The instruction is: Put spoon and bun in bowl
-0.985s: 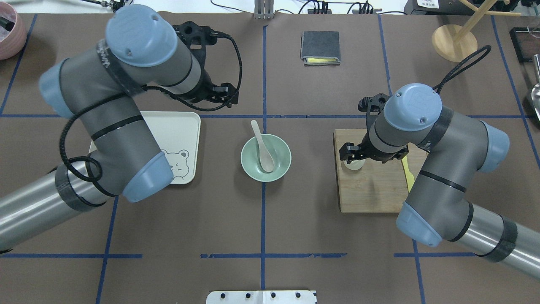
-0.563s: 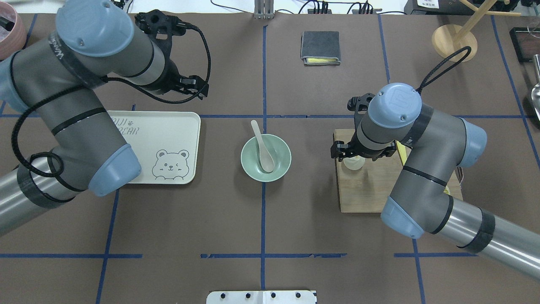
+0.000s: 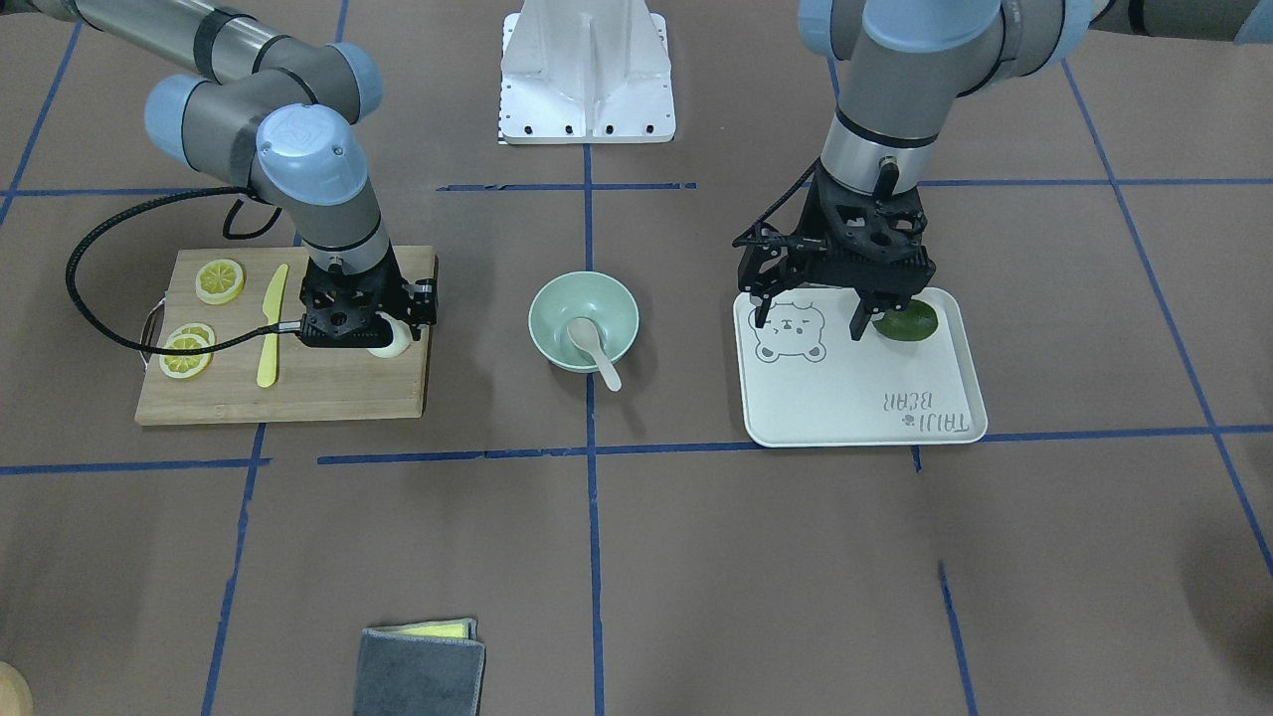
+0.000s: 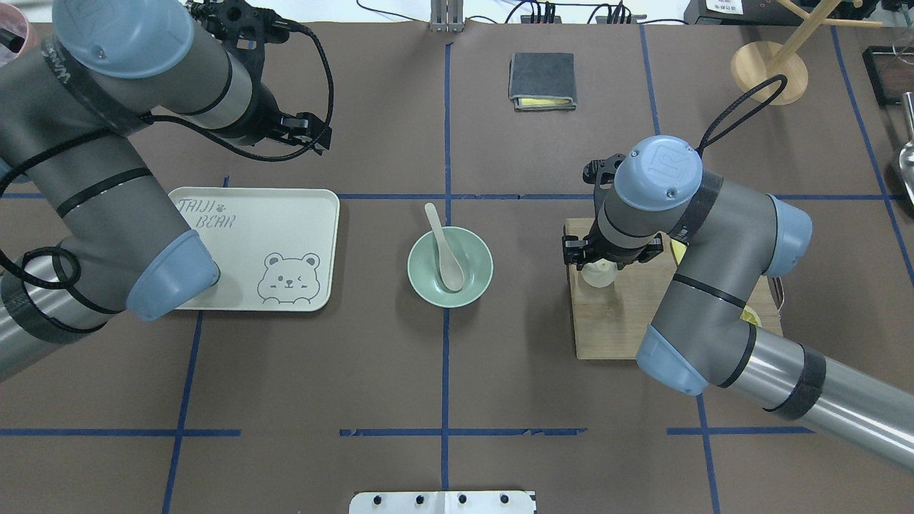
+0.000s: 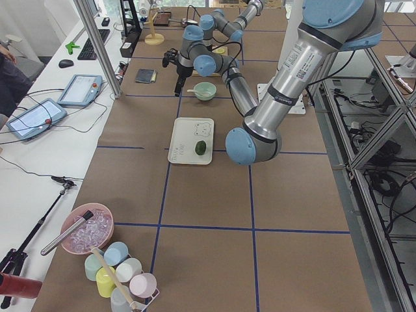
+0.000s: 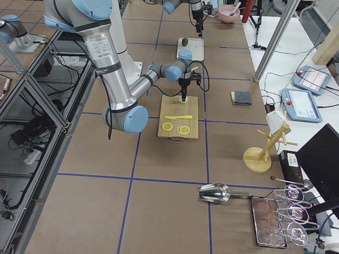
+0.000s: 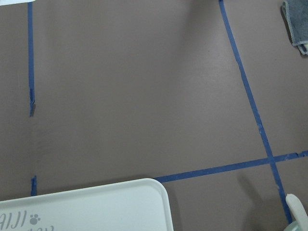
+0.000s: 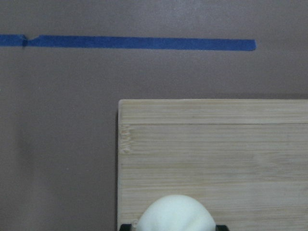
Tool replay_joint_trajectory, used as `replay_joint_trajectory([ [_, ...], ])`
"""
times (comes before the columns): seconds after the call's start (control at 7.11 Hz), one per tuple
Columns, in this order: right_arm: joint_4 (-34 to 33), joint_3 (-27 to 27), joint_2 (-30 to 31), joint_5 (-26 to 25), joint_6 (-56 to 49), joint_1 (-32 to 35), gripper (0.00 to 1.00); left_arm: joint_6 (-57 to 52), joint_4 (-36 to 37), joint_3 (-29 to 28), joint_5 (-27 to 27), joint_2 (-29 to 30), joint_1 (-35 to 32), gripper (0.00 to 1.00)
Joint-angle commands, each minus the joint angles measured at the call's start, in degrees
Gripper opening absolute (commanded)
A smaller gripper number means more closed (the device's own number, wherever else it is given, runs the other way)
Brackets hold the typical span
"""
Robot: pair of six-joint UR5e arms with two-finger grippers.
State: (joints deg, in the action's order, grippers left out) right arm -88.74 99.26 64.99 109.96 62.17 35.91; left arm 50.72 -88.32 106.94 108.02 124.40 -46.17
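Note:
The off-white spoon (image 4: 444,251) lies in the mint-green bowl (image 4: 477,280) at the table's middle, scoop down and handle over the far rim. The white bun (image 4: 598,275) sits on the wooden cutting board (image 4: 614,321) near its bowl-side corner. My right gripper (image 3: 376,333) is down over the bun, jaws open and close on either side of it. The right wrist view shows the bun (image 8: 174,211) between the fingertips. My left gripper (image 3: 811,318) is open and empty, raised by the white tray (image 4: 285,221).
Lemon slices (image 3: 219,280) and a yellow plastic knife (image 3: 271,323) lie on the board. A dark green fruit (image 3: 905,320) sits on the tray. A folded grey cloth (image 4: 542,81) and a wooden stand (image 4: 767,71) are at the table's far side.
My left arm has swung back and to the left, away from the bowl, uncovering the tray. My right arm has shifted over the bun. Spoon and bun have not moved.

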Motion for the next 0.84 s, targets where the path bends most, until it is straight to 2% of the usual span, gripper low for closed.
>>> replay_joint_trajectory([
  [0.0, -0.03, 0.49, -0.03, 0.08, -0.38, 0.21, 0.00, -0.01, 1.21, 0.81, 0.00, -0.03, -0.41, 1.00],
  [0.42, -0.91, 3.99, -0.12, 0.60, -0.03, 0.56, 0.00, -1.49, 3.22, 1.60, 0.09, -0.03, -4.26, 1.00],
  [0.56, -1.00, 5.57, -0.21, 1.39, 0.23, 1.26, 0.00, -7.51, 4.89, 2.73, 0.44, -0.55, -5.15, 1.00],
  [0.7, -1.00, 5.85, -1.34, 2.52, 0.32, 1.70, 0.00, -11.49, 4.82, 4.22, 0.53, -4.21, -6.37, 1.00],
])
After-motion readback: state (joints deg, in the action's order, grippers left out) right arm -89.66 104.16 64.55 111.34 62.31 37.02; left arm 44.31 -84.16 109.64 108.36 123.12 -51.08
